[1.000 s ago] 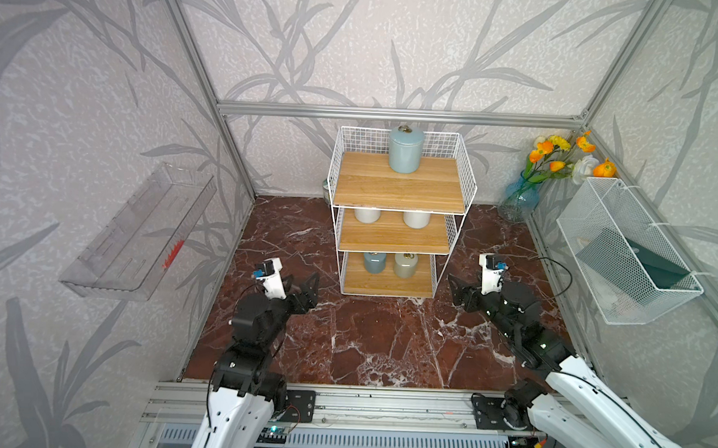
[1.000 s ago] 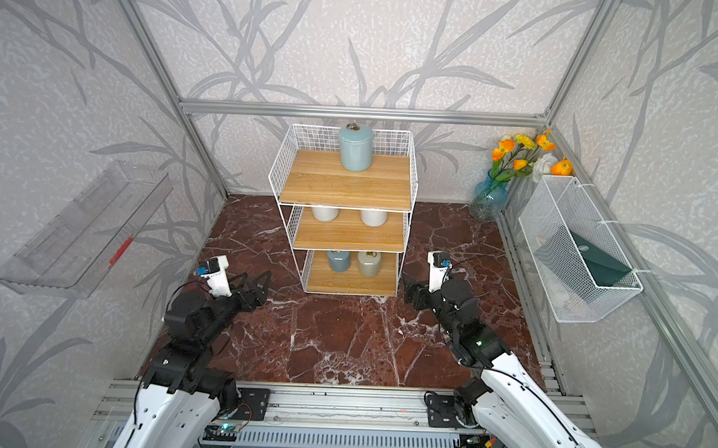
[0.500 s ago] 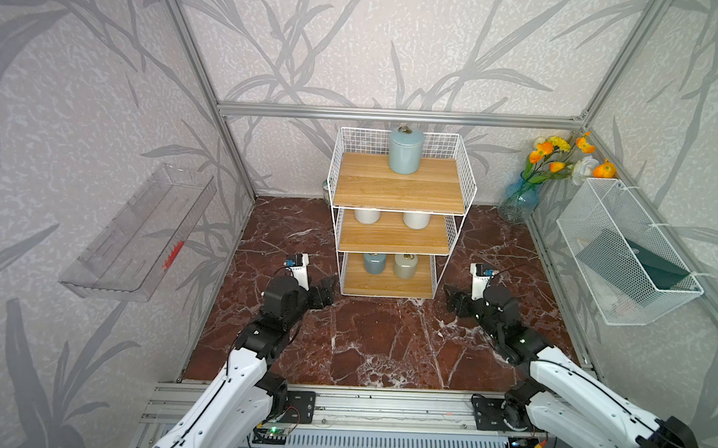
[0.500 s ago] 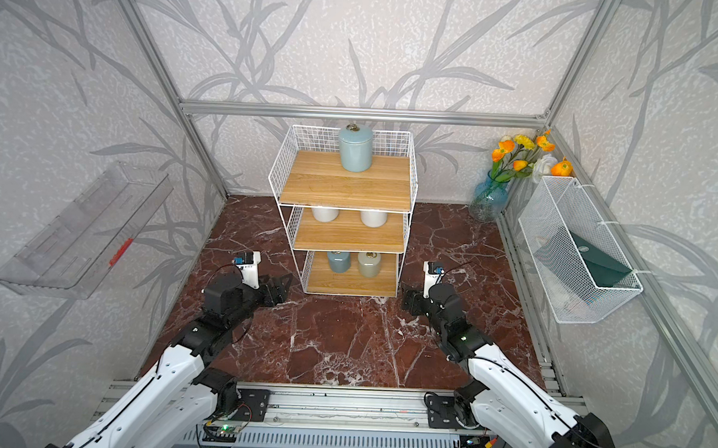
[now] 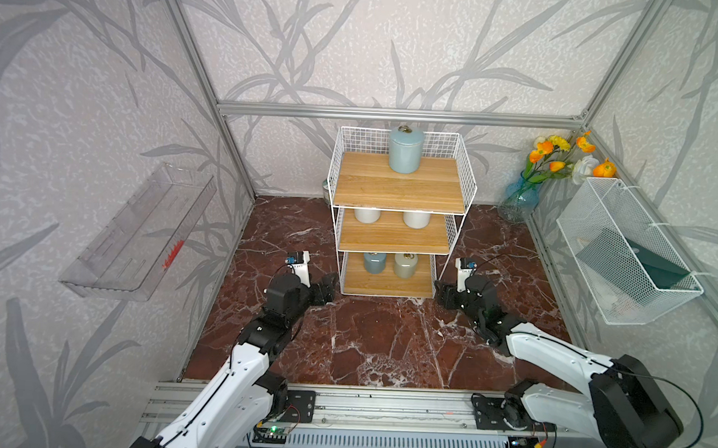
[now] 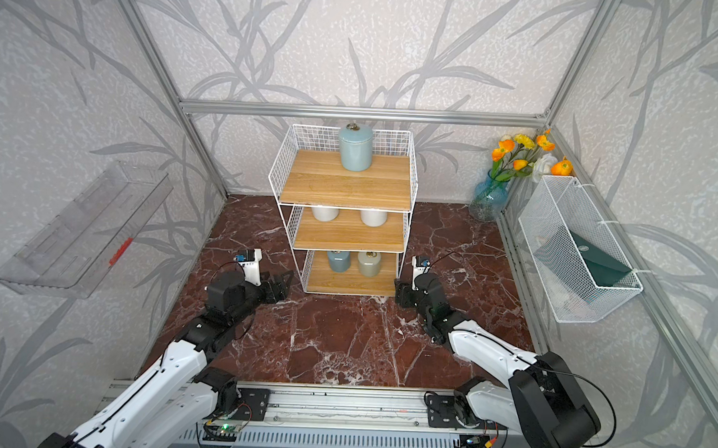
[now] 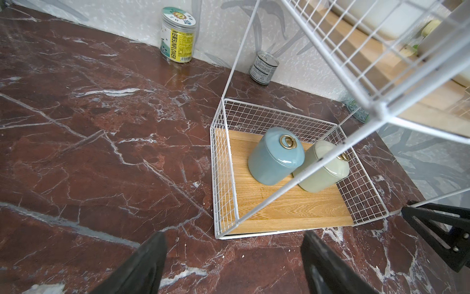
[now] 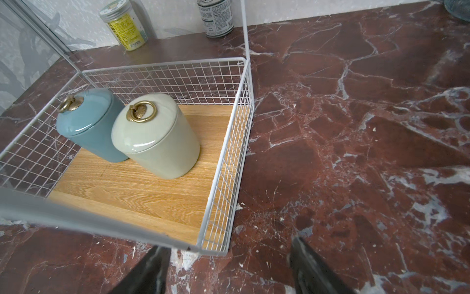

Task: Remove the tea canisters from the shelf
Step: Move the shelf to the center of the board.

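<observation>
Both arms have moved down and inward over the last second, bringing the left pincer [image 5: 328, 287] and right pincer [image 5: 441, 294] low over the tabletop [image 5: 369, 342] at mid-frame. They are flanking the bottom front corners of the shelf [image 5: 392, 189]. Each pincer is standing open and gripping nothing. No removal is under way yet: all five tea canisters [image 5: 405, 154] are sitting on the shelf. One is on top, two are in the middle, and the blue-grey canister [image 7: 276, 156] and beige canister [image 8: 156, 135] are slightly apart below.

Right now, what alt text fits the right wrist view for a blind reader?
A blue-grey tea canister and a beige canister stand side by side on the shelf's bottom board. The right hand, open, faces the shelf's front corner on the red marble floor.
</observation>
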